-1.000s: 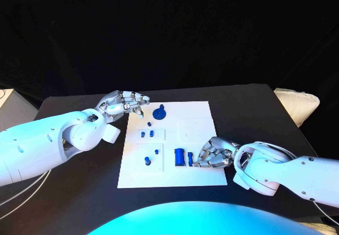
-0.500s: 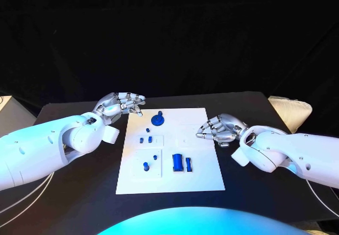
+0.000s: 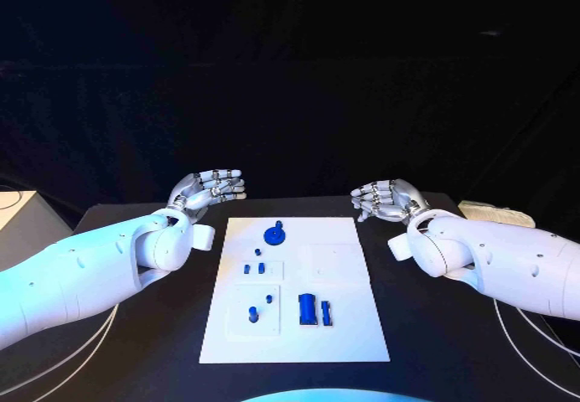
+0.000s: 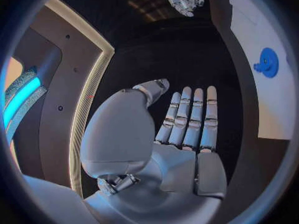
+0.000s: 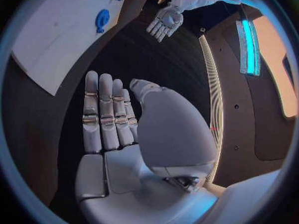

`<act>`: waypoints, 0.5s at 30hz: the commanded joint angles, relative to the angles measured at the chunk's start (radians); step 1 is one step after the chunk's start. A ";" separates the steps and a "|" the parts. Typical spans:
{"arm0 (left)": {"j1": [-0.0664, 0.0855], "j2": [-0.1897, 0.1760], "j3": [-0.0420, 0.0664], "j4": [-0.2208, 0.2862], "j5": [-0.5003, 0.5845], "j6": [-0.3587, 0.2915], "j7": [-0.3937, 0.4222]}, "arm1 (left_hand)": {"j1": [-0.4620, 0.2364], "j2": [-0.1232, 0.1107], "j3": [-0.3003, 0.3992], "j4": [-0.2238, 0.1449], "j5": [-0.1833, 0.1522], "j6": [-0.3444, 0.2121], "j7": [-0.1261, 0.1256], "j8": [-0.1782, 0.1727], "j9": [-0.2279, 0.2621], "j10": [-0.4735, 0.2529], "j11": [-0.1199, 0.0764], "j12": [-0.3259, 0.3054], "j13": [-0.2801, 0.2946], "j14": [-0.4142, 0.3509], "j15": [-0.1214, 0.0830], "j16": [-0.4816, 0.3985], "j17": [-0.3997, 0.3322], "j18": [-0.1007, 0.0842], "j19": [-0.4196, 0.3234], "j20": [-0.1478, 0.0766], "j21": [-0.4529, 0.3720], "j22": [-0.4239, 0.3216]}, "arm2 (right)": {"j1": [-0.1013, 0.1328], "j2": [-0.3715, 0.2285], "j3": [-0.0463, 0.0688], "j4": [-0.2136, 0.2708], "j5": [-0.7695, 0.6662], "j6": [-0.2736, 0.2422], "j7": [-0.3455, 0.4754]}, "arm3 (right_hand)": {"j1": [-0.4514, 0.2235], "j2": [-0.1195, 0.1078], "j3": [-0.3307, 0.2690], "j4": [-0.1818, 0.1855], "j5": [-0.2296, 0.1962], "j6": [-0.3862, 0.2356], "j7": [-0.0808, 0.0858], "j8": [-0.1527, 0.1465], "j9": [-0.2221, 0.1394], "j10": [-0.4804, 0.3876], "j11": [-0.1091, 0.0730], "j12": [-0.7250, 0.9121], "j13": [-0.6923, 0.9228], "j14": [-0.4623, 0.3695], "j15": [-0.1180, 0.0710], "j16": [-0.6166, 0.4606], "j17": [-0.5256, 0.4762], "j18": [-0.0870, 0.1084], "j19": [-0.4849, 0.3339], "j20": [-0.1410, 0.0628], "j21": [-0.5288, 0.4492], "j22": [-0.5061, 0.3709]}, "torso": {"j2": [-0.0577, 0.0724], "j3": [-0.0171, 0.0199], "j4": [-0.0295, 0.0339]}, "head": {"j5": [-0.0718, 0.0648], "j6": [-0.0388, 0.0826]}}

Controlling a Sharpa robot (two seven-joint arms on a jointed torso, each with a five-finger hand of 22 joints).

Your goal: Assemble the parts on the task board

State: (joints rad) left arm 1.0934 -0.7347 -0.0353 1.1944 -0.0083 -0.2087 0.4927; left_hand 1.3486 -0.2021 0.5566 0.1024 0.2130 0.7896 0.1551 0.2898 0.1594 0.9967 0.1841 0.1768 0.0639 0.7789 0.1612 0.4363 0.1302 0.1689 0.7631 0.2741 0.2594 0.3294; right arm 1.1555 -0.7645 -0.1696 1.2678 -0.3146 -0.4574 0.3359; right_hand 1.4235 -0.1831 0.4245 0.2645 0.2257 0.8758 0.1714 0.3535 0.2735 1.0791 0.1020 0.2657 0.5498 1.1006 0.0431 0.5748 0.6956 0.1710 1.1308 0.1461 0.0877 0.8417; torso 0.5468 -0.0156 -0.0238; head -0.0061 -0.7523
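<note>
Both robot hands empty, fingers extended and apart: left robot hand (image 3: pixel 208 189) hangs off the board's (image 3: pixel 350 335) far-left corner, right robot hand (image 3: pixel 387 199) off its far-right corner. Neither touches the board or any part. Wrist views confirm flat open palms (image 4: pixel 181 134) (image 5: pixel 109 129).

The board lies flat mid-desk (image 3: pixel 447 335). On it: a round disc (image 3: pixel 276 235) near the far edge, three small pegs (image 3: pixel 253 269) just nearer than the disc, two more pegs (image 3: pixel 260 306) nearer again, and a block (image 3: pixel 307 309) with a thin bar (image 3: pixel 326 312) just beside it, toward the near-right of the pegs.

Handling, my read — parts look like small rigid plastic, light, probably smooth, so they'll skid or tip if nudged. Pinch the pegs by their sides from above; take the block across its long sides; the disc likely by its raised hub. The bar sits tight against the block — hard to get a fingertip between.
</note>
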 commanded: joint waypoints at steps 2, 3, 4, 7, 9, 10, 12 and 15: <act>0.000 0.030 0.001 -0.050 0.047 -0.054 0.063 | 0.002 -0.003 -0.015 -0.003 -0.002 0.026 0.010 -0.013 -0.001 -0.011 0.007 -0.047 -0.002 0.000 0.010 -0.071 -0.013 0.010 0.006 0.011 -0.068 -0.057 | 0.000 0.028 0.003 -0.052 0.100 0.019 0.107 | -0.024 -0.015 0.065 -0.044 -0.018 0.011 0.013 -0.032 -0.021 0.043 0.014 -0.080 -0.179 0.007 0.014 -0.149 -0.107 0.014 -0.027 0.017 -0.024 -0.137 | -0.011 0.0047 0.0007 | 0.007 0.026; 0.000 0.021 0.000 -0.036 0.011 -0.014 0.012 | -0.405 0.202 -0.557 -0.102 -0.213 -0.790 -0.155 -0.290 -0.159 -0.997 -0.184 -0.177 -0.064 -0.779 -0.161 -0.436 -0.130 -0.169 -0.763 -0.274 -0.259 -0.329 | 0.000 0.021 0.002 -0.037 0.030 0.000 0.026 | -0.437 0.183 -0.425 -0.265 -0.226 -0.876 -0.171 -0.354 -0.273 -0.305 -0.102 -0.266 -0.550 -0.331 -0.043 -0.575 -0.696 -0.171 -0.351 -0.146 -0.088 -0.842 | -0.005 0.0012 -0.0001 | 0.004 0.012; 0.000 0.021 0.000 -0.035 0.011 -0.015 0.012 | -0.406 0.202 -0.557 -0.102 -0.213 -0.790 -0.155 -0.290 -0.159 -0.997 -0.184 -0.177 -0.064 -0.779 -0.161 -0.436 -0.130 -0.169 -0.763 -0.274 -0.259 -0.329 | 0.000 0.021 0.003 -0.036 0.031 -0.001 0.026 | -0.447 0.183 -0.425 -0.265 -0.226 -0.876 -0.171 -0.354 -0.273 -0.302 -0.102 -0.266 -0.550 -0.330 -0.043 -0.575 -0.696 -0.171 -0.361 -0.146 -0.088 -0.842 | -0.005 0.0012 0.0000 | 0.004 0.013; -0.002 0.019 0.001 -0.021 0.010 -0.034 0.012 | -0.514 0.202 -0.557 -0.102 -0.213 -0.790 -0.155 -0.290 -0.159 -0.997 -0.184 -0.177 -0.064 -0.779 -0.161 -0.436 -0.130 -0.169 -0.763 -0.274 -0.259 -0.329 | -0.006 0.019 0.012 -0.017 0.047 -0.018 0.035 | -0.563 0.183 -0.425 -0.265 -0.226 -0.876 -0.171 -0.354 -0.273 -1.079 -0.102 -0.266 -0.550 -1.101 -0.043 -0.575 -0.696 -0.171 -1.131 -0.146 -0.088 -0.842 | -0.005 0.0022 0.0016 | 0.004 0.022; -0.003 0.016 0.003 -0.005 0.010 -0.056 0.013 | -0.576 0.202 -0.557 -0.102 -0.213 -0.790 -0.155 -0.290 -0.159 -0.997 -0.184 -0.177 -0.064 -0.779 -0.161 -0.436 -0.130 -0.169 -0.763 -0.274 -0.259 -0.329 | -0.013 0.016 0.023 0.004 0.065 -0.038 0.045 | -0.629 0.183 -0.425 -0.265 -0.226 -0.876 -0.171 -0.354 -0.273 -1.079 -0.102 -0.266 -0.550 -1.101 -0.043 -0.575 -0.696 -0.171 -1.131 -0.146 -0.088 -0.842 | -0.005 0.0033 0.0034 | 0.004 0.033; -0.004 0.015 0.004 0.006 0.010 -0.070 0.013 | -0.606 0.202 -0.557 -0.102 -0.213 -0.790 -0.155 -0.290 -0.159 -0.997 -0.184 -0.177 -0.064 -0.779 -0.161 -0.436 -0.130 -0.169 -0.763 -0.274 -0.259 -0.329 | -0.017 0.015 0.030 0.019 0.077 -0.051 0.052 | -0.660 0.183 -0.425 -0.265 -0.226 -0.876 -0.171 -0.354 -0.273 -1.079 -0.102 -0.266 -0.550 -1.101 -0.043 -0.575 -0.696 -0.171 -1.131 -0.146 -0.088 -0.842 | -0.005 0.0041 0.0047 | 0.004 0.040; -0.008 0.009 0.006 0.039 0.010 -0.114 0.014 | -1.349 0.202 -0.557 -0.102 -0.213 -0.790 -0.155 -0.290 -0.159 -0.997 -0.184 -0.177 -0.064 -0.779 -0.161 -0.436 -0.130 -0.169 -0.763 -0.274 -0.259 -0.329 | -0.031 0.010 0.051 0.062 0.114 -0.092 0.072 | -1.424 0.183 -0.425 -0.265 -0.226 -0.876 -0.171 -0.354 -0.273 -1.079 -0.102 -0.266 -0.550 -1.101 -0.043 -0.575 -0.696 -0.171 -1.131 -0.146 -0.088 -0.842 | -0.004 0.0063 0.0084 | 0.005 0.062; -0.013 0.001 0.011 0.091 0.010 -0.183 0.016 | -1.349 0.202 -0.557 -0.102 -0.213 -0.790 -0.155 -0.290 -0.159 -0.997 -0.184 -0.177 -0.064 -0.779 -0.161 -0.436 -0.130 -0.169 -0.763 -0.274 -0.259 -0.329 | -0.052 0.003 0.086 0.132 0.172 -0.155 0.105 | -1.424 0.183 -0.425 -0.265 -0.226 -0.876 -0.171 -0.354 -0.273 -1.079 -0.102 -0.266 -0.550 -1.101 -0.043 -0.575 -0.696 -0.171 -1.131 -0.146 -0.088 -0.842 | -0.004 0.0097 0.0141 | 0.005 0.095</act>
State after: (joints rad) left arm 1.0819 -0.7319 -0.0265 1.2632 0.0039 -0.2913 0.5013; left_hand 0.5220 -0.0272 0.0736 0.0129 0.0287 0.1111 0.0224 0.0375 0.0213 0.1333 0.0258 0.0194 0.0085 0.1058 0.0228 0.0481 0.0157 0.0362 0.1049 0.0383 0.0249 0.0364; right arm 1.1112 -0.7591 -0.0915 1.3692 -0.2256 -0.5219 0.3796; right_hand 0.5981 -0.0267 0.0656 0.0289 0.0276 0.1188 0.0254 0.0424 0.0333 0.2522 0.0156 0.0236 0.0459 0.2495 0.0083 0.0538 0.0765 0.0372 0.2337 0.0225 0.0133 0.0905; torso 0.5420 -0.0102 -0.0165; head -0.0017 -0.6849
